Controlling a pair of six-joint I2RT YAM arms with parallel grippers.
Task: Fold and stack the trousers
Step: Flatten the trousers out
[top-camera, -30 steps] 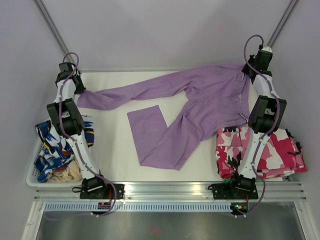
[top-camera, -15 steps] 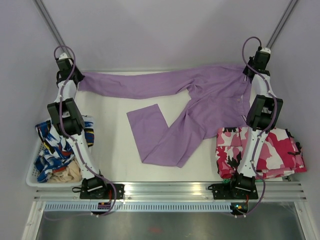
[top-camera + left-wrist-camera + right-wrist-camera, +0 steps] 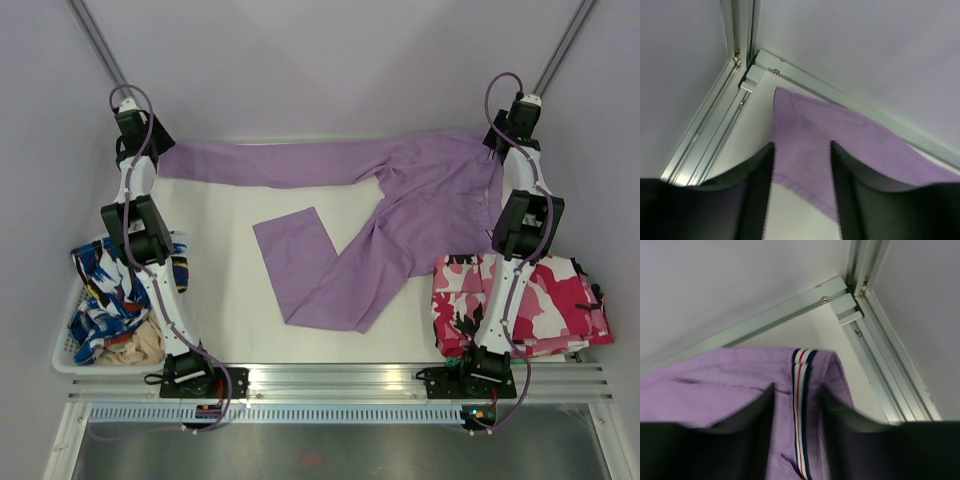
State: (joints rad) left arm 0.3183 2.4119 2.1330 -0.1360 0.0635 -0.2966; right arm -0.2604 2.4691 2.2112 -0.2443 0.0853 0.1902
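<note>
Plainly the trousers [image 3: 420,190] lie beneath the left pincer [image 3: 801,150] and right pincer [image 3: 797,390].

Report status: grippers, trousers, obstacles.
Left gripper, right gripper open over far corners. Thin lilac cloth trousers spread, one leg folded back. Folded pink camouflage garment adjacent.

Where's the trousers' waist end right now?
Top view: the waist end of the trousers lies at the far right corner of the table, beneath the right gripper, just beyond the camouflage garment.
</note>
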